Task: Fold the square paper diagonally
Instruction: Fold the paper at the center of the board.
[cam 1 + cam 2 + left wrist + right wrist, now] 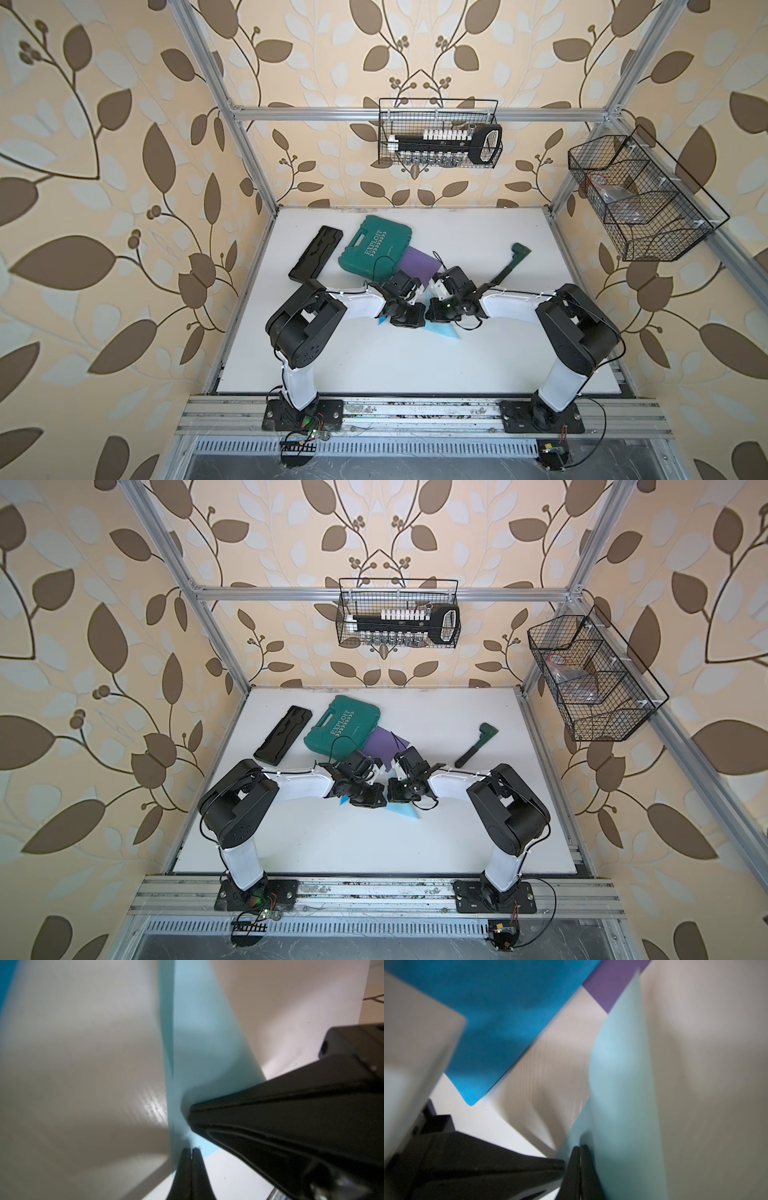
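The square paper (444,331) is pale blue and lies mid-table under the two wrists, which meet above it; in both top views only its near corner (405,810) and a strip between and behind the grippers show. In the wrist views part of the paper (207,1043) stands up off the table as a raised flap (623,1084). My left gripper (192,1149) is shut, with the paper's edge at its tips. My right gripper (579,1147) is shut too, its tips against the raised sheet. The right gripper's fingers (228,1118) press into the paper just beyond the left tips. How much paper sits between each pair of jaws is hidden.
A darker blue sheet (508,1012) lies to the left of the paper and a purple sheet (419,264) just behind it. Further back are a green tool case (376,249), a black tray (316,259) and a green-headed tool (509,266). Wire baskets (440,133) (636,199) hang on the frame.
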You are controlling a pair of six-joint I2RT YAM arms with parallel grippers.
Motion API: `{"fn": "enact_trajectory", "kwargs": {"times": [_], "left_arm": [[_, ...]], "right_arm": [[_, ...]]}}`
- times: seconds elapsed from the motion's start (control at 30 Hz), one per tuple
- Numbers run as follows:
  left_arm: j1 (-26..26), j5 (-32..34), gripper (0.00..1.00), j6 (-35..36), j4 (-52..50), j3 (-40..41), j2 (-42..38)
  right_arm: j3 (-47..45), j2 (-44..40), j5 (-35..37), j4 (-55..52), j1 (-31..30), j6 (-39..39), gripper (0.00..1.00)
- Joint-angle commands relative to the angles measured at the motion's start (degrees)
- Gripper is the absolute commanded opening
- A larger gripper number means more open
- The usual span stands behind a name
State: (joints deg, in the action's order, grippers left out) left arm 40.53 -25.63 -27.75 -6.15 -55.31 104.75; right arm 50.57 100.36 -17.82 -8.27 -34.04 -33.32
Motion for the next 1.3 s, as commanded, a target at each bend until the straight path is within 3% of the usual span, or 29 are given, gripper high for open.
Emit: {"fn": "enact_trajectory", "kwargs": {"times": [0.0, 0.3, 1.27], "left_arm": [[0.2, 1.7, 0.0, 0.4, -1.1, 0.3, 1.7], [0.2, 2.2, 0.0, 1.1, -1.8, 0.7, 1.3], [0.2, 3.6, 0.0, 2.7, -4.6, -0.2, 2.5]], "right_arm": [[0.1, -2.8, -0.6, -3.3, 0.7, 1.2, 0.0], [0.3, -5.0, -0.5, -6.8, 3.8, 2.9, 0.0], [-0.9, -1.1, 3.6, -7.6, 8.0, 4.7, 0.0]]}}
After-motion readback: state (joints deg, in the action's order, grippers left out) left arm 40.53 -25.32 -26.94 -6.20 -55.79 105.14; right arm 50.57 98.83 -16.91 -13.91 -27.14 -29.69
